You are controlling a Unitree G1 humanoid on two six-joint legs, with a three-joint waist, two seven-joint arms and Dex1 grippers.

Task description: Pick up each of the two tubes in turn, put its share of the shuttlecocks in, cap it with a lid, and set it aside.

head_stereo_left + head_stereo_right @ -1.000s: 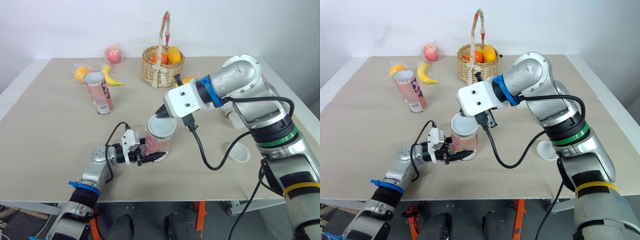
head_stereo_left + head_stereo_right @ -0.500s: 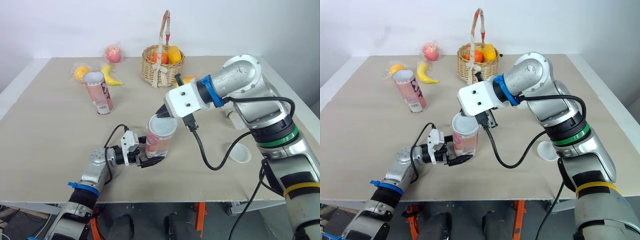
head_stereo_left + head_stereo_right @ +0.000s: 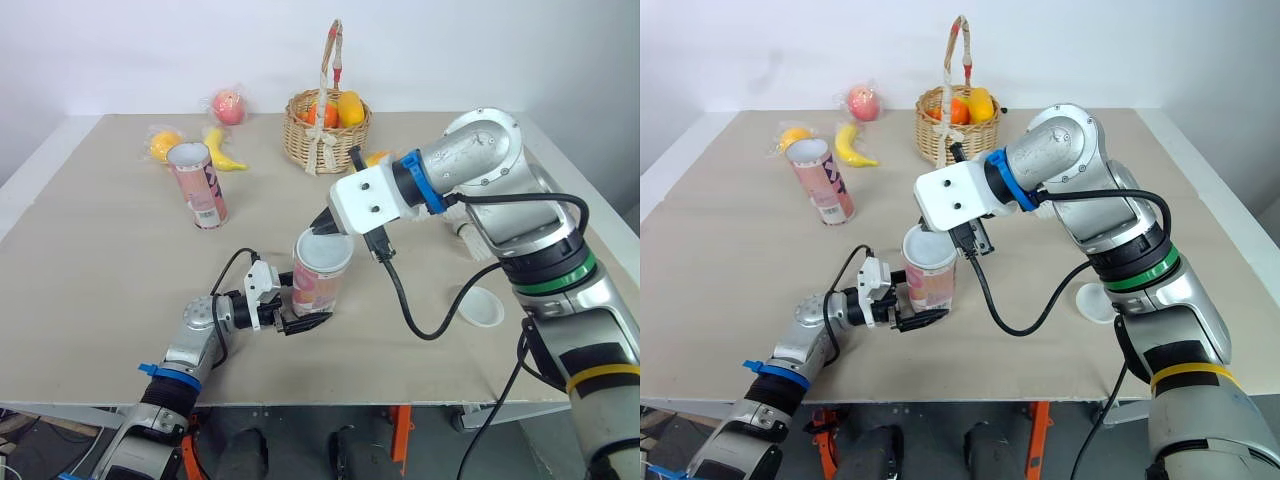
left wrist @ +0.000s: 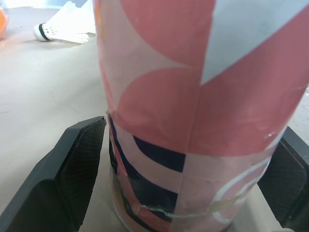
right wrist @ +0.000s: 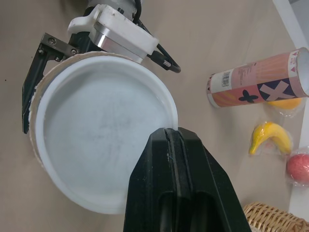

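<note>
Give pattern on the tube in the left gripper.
The tube: pink and white curved blocks, dark navy patches; clearest in left wrist view.

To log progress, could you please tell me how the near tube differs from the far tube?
The near tube carries a white lid; the far tube is open. The left hand holds the near tube and the right hand touches its lid; the far tube stands alone near the banana. Both stand upright and have pink printed labels.
</note>
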